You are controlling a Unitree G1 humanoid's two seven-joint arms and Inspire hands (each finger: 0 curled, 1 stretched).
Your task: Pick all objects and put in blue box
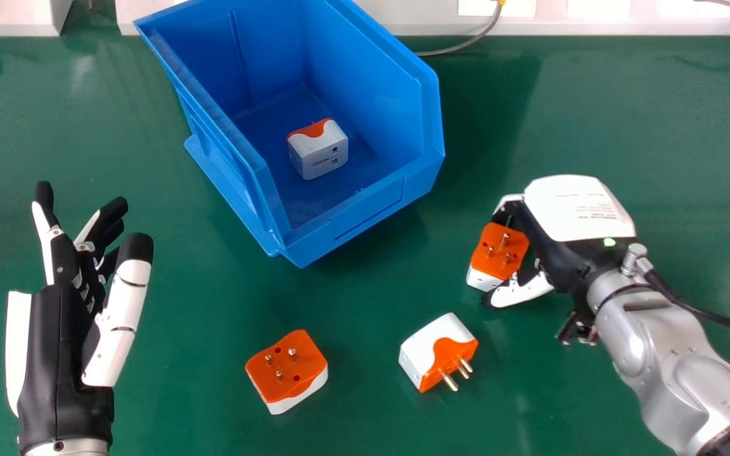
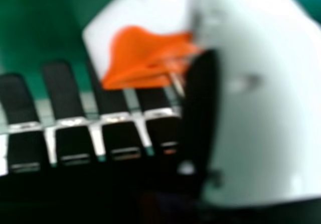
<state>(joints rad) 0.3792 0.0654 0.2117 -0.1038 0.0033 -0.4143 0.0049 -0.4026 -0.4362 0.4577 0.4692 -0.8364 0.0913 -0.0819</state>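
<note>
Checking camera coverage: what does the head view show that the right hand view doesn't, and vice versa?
Head view: the blue box with one plug inside, two loose plugs, the left hand and the back of the right hand.
Right hand view: that hand's inner side, close up.
Both: that hand, the plug at it, the green table.

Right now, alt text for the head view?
The robot's black-and-white right hand is closing around a boxy orange-and-white plug adapter to the right of an open blue plastic box containing a similar adapter. Two more adapters lie nearer on the green table; the left hand, open, is at the left.
</note>
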